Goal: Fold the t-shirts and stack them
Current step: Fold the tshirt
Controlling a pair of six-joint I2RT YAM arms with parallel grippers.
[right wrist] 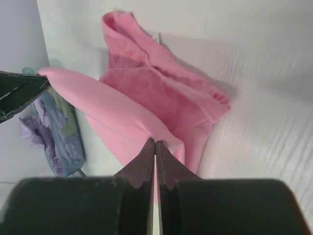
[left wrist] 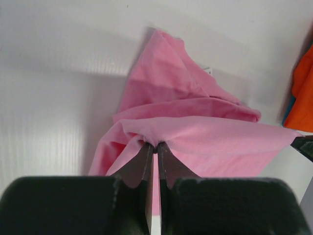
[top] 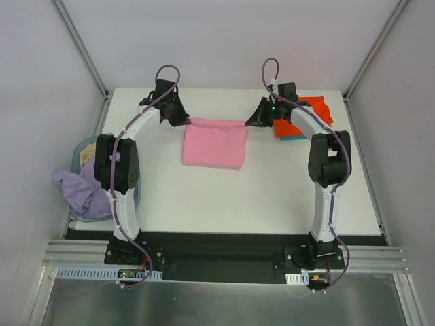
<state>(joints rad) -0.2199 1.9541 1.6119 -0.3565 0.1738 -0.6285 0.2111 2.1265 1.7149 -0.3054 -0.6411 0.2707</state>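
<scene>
From above: two arms reach out over the white table (top: 224, 197), and four shirts are on show, one of each colour. The pink t-shirt (top: 214, 144) lies folded in the middle, with its far edge strung between the two grippers. The left gripper (top: 185, 122) has the far left corner and the right gripper (top: 251, 123) has the far right one. Behind the right arm sits one orange-red t-shirt (top: 316, 109) on top of one teal t-shirt (top: 292, 137), of which only a sliver shows. At the left edge there's one round light-blue basket (top: 85, 141). The lavender t-shirt (top: 78, 190) spills over its rim, and a beige cloth (top: 88, 156) lies inside. Over to the left wrist: the left gripper (left wrist: 155, 145) is clamped tight, with a pinch of the pink t-shirt (left wrist: 195, 132) bunched between its two fingers. The cloth runs taut to the right, where the tip of the right gripper (left wrist: 305, 146) peeks in. The orange-red t-shirt (left wrist: 301, 98) shows at the right border. Now the right wrist: the right gripper (right wrist: 155, 142) is clenched too, its two fingers pinched on the pink t-shirt (right wrist: 156, 93). A band of it stretches up to the left gripper (right wrist: 19, 90), and the rest is heaped on the table. The lavender t-shirt (right wrist: 44, 122) and the basket (right wrist: 73, 147) sit beyond.
</scene>
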